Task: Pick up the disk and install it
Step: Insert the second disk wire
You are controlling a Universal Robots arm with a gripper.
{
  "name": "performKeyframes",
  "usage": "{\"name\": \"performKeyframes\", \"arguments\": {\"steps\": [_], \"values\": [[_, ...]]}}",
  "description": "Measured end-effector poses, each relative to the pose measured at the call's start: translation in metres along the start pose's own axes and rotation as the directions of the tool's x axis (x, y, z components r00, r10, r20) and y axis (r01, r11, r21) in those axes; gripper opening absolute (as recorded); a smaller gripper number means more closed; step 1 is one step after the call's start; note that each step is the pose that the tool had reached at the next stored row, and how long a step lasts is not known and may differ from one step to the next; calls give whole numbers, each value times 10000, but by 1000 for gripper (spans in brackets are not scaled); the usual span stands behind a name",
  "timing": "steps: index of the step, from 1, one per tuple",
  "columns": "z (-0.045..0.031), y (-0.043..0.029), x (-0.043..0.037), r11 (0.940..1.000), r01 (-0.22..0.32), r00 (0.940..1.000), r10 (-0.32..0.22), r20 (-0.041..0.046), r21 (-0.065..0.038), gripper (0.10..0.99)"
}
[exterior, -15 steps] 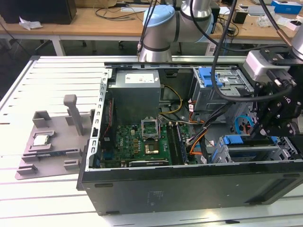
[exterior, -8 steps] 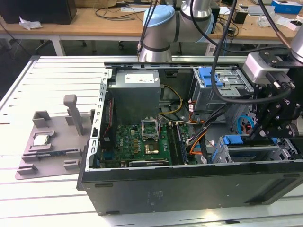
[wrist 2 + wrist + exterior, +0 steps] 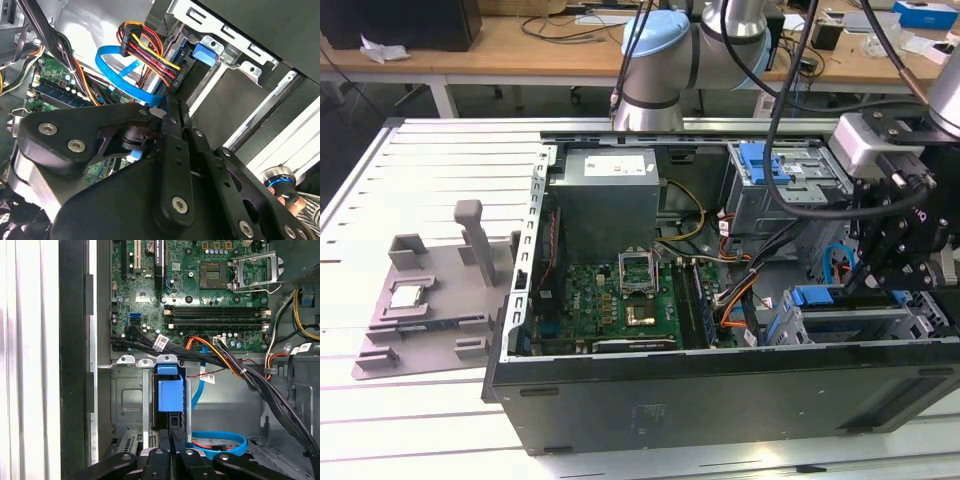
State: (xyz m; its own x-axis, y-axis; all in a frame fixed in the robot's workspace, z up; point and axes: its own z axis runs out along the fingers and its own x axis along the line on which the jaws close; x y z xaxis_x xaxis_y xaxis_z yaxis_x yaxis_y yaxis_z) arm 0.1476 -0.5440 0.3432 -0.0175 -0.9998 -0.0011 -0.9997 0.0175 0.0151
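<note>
**Disk sits in the bay, pincer closed at its tail**

The pincer [image 3: 176, 432] has its fingers drawn together. In the first wrist view its tips sit at the near end of the disk [image 3: 170, 390]; I cannot tell whether they touch it or have hold of it. The disk stands on edge just ahead of the tips, with its blue carrier frame slotted into the grey drive cage [image 3: 127, 390].

Just beside the tips a blue data cable [image 3: 220, 437] lies in a loose loop. In the second wrist view the loop comes up against the pincer [image 3: 167, 112]. A bundle of coloured power wires [image 3: 150, 50] hangs just beyond the loop. Farther ahead, past the cage, black cables cross the edge of the motherboard [image 3: 200, 290].

The likeliest trouble is a snag. Any travel could catch the blue loop on a finger and drag its plug. An off-centre push could also cock the carrier in its rails and jam it half-seated.
</note>
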Motion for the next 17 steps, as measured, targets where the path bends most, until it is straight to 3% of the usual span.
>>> {"name": "performKeyframes", "arguments": {"steps": [4,12,13,14,17], "values": [[1,2,-80,10000,35,10000,-35,-12,0,157],[4,1,-80,10000,39,10000,-39,-9,0,169],[4,1,-86,10000,40,10000,-40,-37,1,235],[-9,2,-99,10000,38,9999,-38,-109,4,235],[-89,4,-152,10000,42,9999,-41,-168,46,235]]}}
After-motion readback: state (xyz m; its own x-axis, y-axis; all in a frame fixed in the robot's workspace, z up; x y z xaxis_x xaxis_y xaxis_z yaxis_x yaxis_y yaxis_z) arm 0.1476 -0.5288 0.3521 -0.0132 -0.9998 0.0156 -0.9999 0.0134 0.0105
